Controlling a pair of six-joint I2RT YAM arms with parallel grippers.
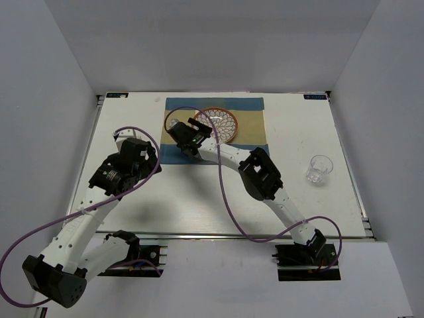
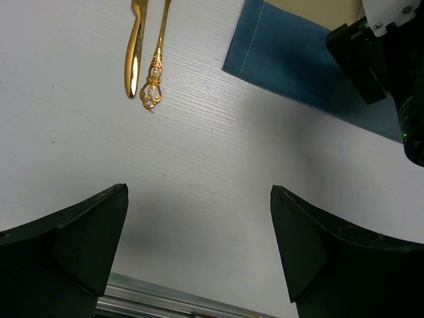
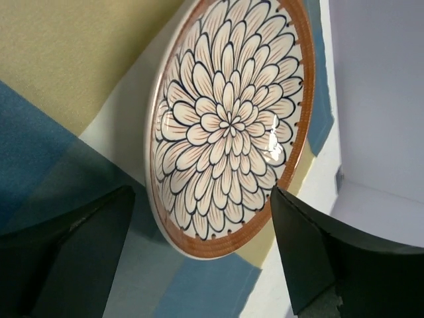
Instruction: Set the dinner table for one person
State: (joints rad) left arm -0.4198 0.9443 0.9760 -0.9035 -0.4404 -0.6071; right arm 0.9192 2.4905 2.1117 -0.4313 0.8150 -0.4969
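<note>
Both are gaping apart: left end effector [image 2: 199, 199] over the counter [image 2: 79, 159], right end effector [image 3: 199, 199] at 8 o'clock of the plate [image 3: 225, 126].

dinner table [image 1: 298, 132]: white, rectangular, faint wood grain, metal rail edges

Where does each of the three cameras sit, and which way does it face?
Top external: above and behind the arm bases, looking down on the white wood-grain tabletop; both arms show.
Left wrist: on the left arm, facing down at tabletop and two gold metal utensil handles; open left gripper frames it.
Right wrist: on the right arm, facing the round floral orange-rimmed plate; open right gripper shows.
Shared: all three catch the blue-and-tan striped cloth placemat.
</note>
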